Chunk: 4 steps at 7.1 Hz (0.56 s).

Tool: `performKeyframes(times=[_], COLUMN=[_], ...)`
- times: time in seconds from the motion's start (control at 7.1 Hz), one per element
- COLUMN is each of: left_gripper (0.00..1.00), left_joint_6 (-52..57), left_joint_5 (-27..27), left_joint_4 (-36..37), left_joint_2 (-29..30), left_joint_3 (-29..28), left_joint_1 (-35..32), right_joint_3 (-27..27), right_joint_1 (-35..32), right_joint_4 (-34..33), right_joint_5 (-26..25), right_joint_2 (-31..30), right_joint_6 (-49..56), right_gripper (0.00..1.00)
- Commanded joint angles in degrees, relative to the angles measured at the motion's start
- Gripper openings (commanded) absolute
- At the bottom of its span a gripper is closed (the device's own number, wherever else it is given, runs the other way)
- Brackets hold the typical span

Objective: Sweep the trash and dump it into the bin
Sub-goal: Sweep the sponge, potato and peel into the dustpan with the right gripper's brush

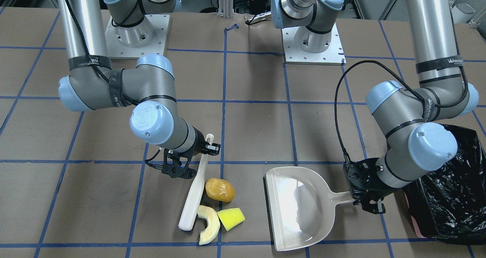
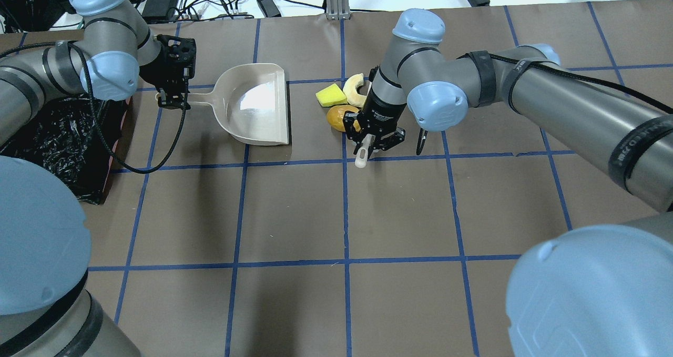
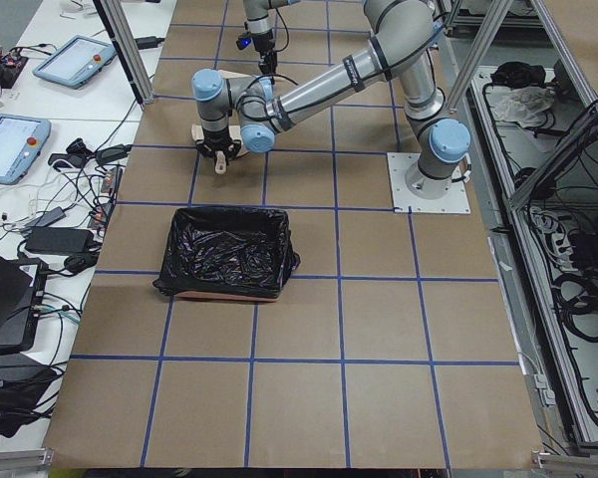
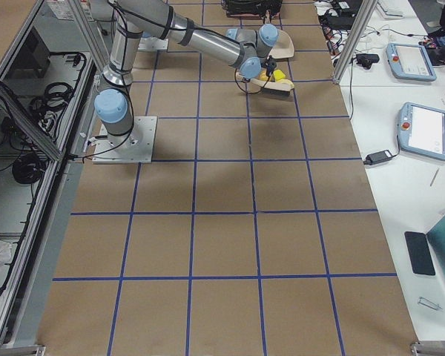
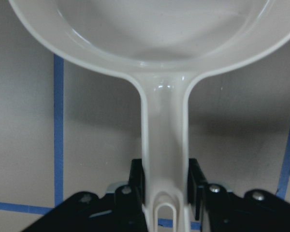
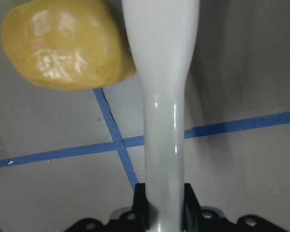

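front: right gripper [image 1: 207,148] clamped on white sweeper [image 1: 191,204], blade beside potato lump [image 1: 219,189], melon rind [image 1: 210,223], wedge [image 1: 231,219] | overhead: dustpan [image 2: 257,104] mouth faces those three, apart | left wrist: left gripper [image 5: 165,186] pinching dustpan handle | right wrist: potato lump beside sweeper | left side: whole bin [image 3: 227,251] visible, black liner, cropped elsewhere

Black-lined bin [image 3: 229,251] on gridded brown table [image 3: 379,329]

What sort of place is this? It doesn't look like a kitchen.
Most likely a robotics lab: a left arm and right arm bolted to a table taped into a blue grid, touchscreen tablets on a side bench, and loose cables behind.
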State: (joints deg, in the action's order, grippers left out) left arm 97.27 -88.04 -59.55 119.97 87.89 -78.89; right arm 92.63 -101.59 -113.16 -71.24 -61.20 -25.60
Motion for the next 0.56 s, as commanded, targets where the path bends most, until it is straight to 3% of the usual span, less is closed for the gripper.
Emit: performKeyframes(times=[0.0, 0.42], left_gripper=[0.0, 0.0], left_joint_6=[0.3, 0.2], left_joint_5=[-0.5, -1.5], left_joint_4=[0.0, -0.1], left_joint_2=[0.4, 0.9], left_joint_3=[-0.4, -0.4], left_joint_1=[-0.6, -0.7], right_joint_3=[-2.1, -2.2], right_joint_1=[-2.2, -3.8], right_joint_4=[-0.2, -2.7], right_joint_5=[0.0, 1.8], right_joint_2=[1.7, 2.3], right_joint_6=[-3.1, -7.0], right_gripper=[0.0, 0.0])
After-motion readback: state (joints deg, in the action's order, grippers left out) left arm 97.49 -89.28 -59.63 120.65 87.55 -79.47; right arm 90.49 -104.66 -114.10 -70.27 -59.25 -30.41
